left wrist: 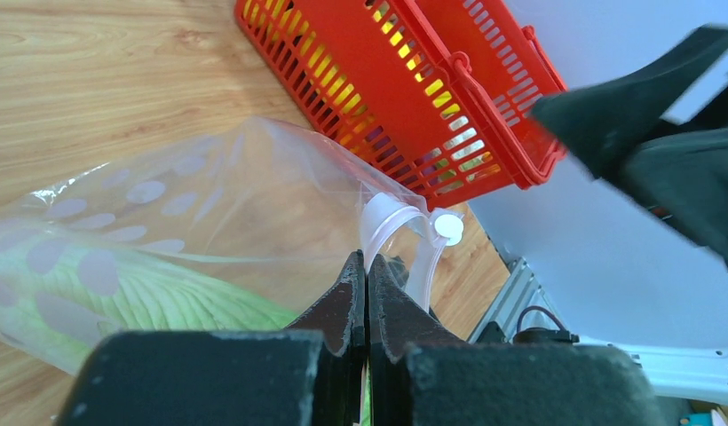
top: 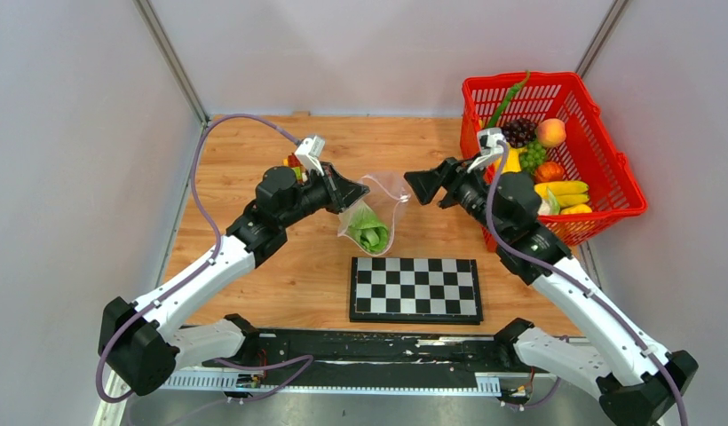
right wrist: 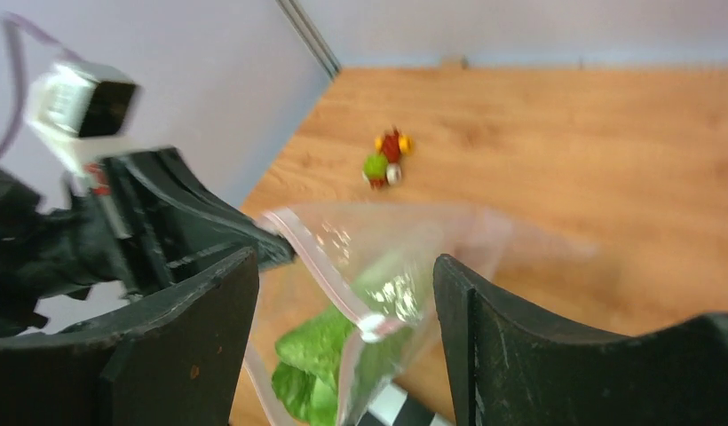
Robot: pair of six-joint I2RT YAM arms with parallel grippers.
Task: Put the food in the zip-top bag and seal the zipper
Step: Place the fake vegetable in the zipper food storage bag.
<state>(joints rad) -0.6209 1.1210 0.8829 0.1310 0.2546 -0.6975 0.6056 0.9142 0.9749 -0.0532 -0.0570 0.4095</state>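
lettuce [top: 369, 232] is in the zip-top bag [top: 391, 188] hanging off your left claw [left wrist: 367, 266], pinched on its rim; right claw [top: 415, 185] spread, facing it, apart.

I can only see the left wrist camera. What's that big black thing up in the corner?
Observer: That's the right gripper. It's open and faces the zip-top bag.
Child: What's inside the red basket?
Observer: The red basket holds bananas, a peach, dark grapes and green grapes.
Child: Is anything else on the table?
Observer: Yes, a chessboard lies flat, between the bag and the arm bases.
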